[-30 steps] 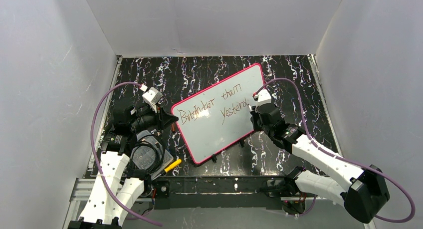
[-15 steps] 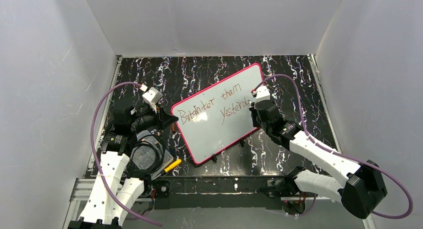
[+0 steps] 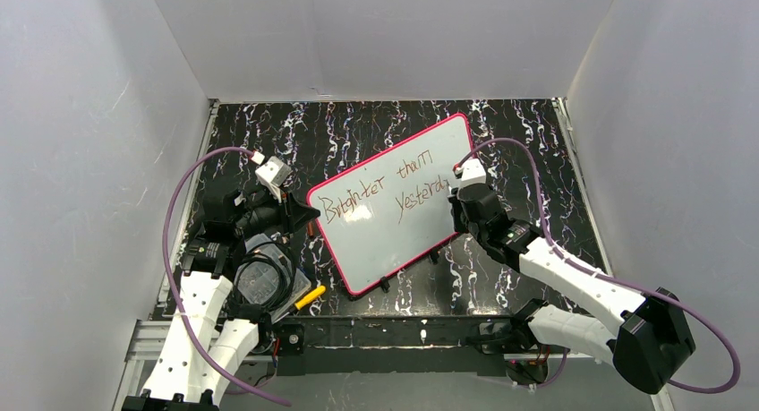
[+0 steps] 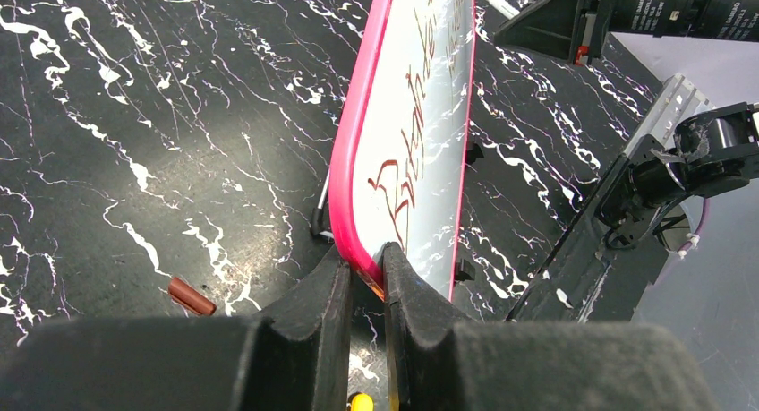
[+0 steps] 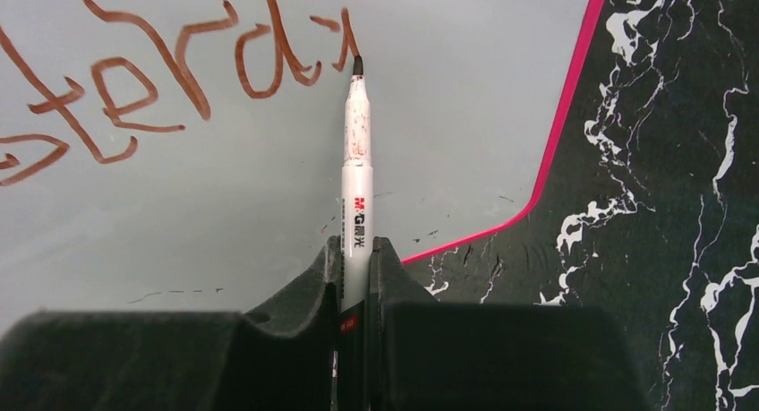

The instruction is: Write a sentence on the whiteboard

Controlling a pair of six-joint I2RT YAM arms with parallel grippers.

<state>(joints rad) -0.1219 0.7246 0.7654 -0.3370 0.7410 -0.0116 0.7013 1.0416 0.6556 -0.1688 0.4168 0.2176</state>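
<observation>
Whiteboard (image 3: 394,214) sits mid-table (image 3: 358,124), turned diagonally, pink frame all round. Left gripper (image 4: 367,277) is clamped on the board's near-left frame edge, one finger on each face. Right gripper (image 5: 356,259) is clenched on a marker (image 5: 356,160), with its tip touching the board at the end of the last stroke. Sentence (image 3: 385,192) so far reads "Brighter than" on the top line, "Yesterd" plus a part letter below. Small brown cap (image 4: 191,296) lies on the table near the left gripper. Yellow item (image 3: 311,296) is by the left arm's base, can't tell what.
</observation>
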